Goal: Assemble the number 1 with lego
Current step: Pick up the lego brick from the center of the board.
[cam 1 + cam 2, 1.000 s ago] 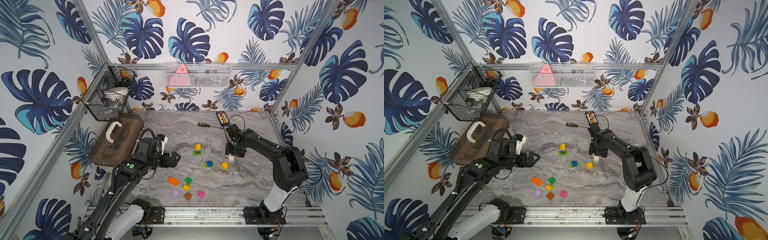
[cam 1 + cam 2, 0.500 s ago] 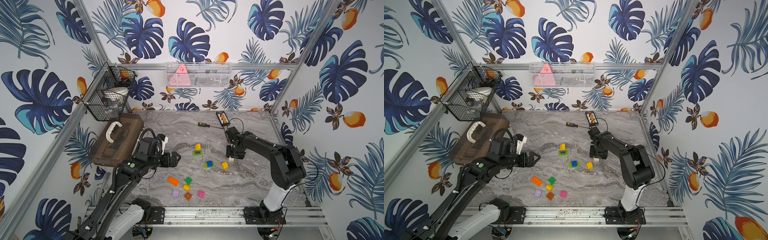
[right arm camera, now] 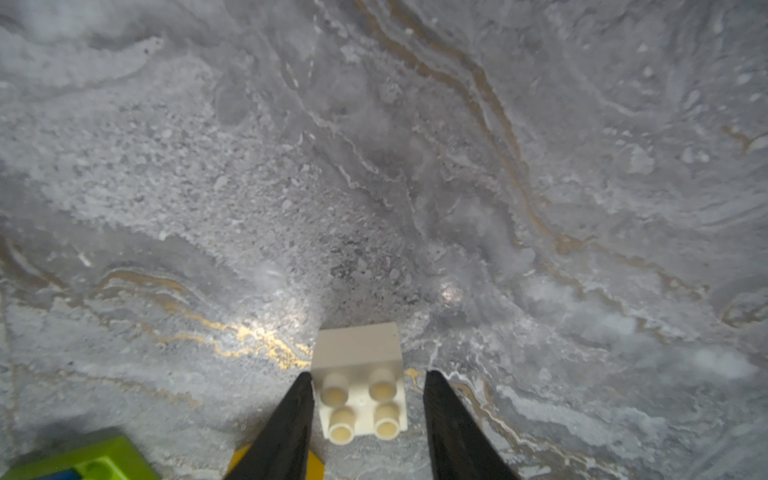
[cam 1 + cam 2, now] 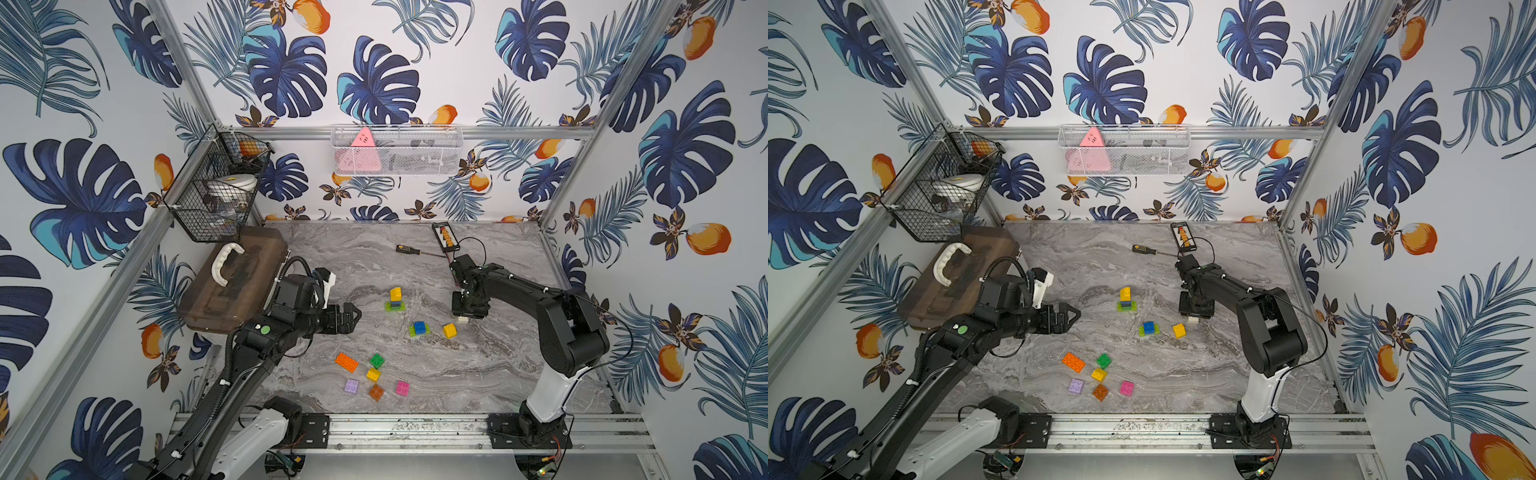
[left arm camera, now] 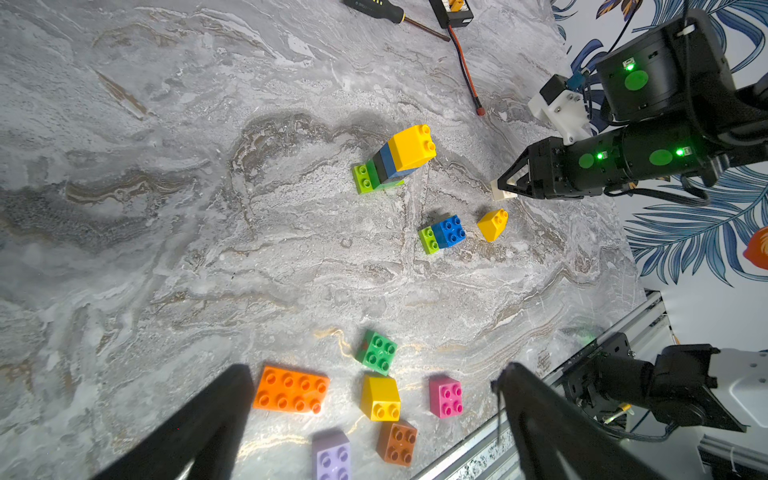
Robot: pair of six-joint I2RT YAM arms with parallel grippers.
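The white brick [image 3: 359, 386] sits flat on the tabletop, 4 studs up, right of centre in both top views. It lies between the 2 fingers [image 3: 291, 415] of the right gripper [image 3: 368, 376]. The fingers are apart and not yet clamped. A sliver of marble shows between 1 finger and the brick, and the other looks to touch its wall, though the close blur leaves that unsure.

For a good grip the jaws should be centred so both pads meet the flat side walls together. A 1-sided push would likely skate or twist the brick on this smooth surface. The yellow brick [image 4: 449, 330] lies just beside it, to the lower left, so that finger has little room.

A straight lift seems best, then a carry to the stack [image 4: 395, 299] at frame centre, yellow over blue over black on a green base. A blue-on-green pair [image 4: 418, 328] lies below the stack, and 6 loose bricks [image 4: 372, 374] cluster at lower centre. The left gripper [image 4: 355, 319] hangs left of centre, fingers spread wide, holding nothing.

The tabletop [image 4: 353, 257] is grey marble-patterned. A screwdriver [image 4: 409, 250] and a small black device [image 4: 445, 237] lie near its back edge, and a brown case [image 4: 237, 291] fills the left side. A wire basket [image 4: 216, 187] hangs at upper left and a white mesh tray [image 4: 397, 149] on the back wall, amid leaf-print walls.
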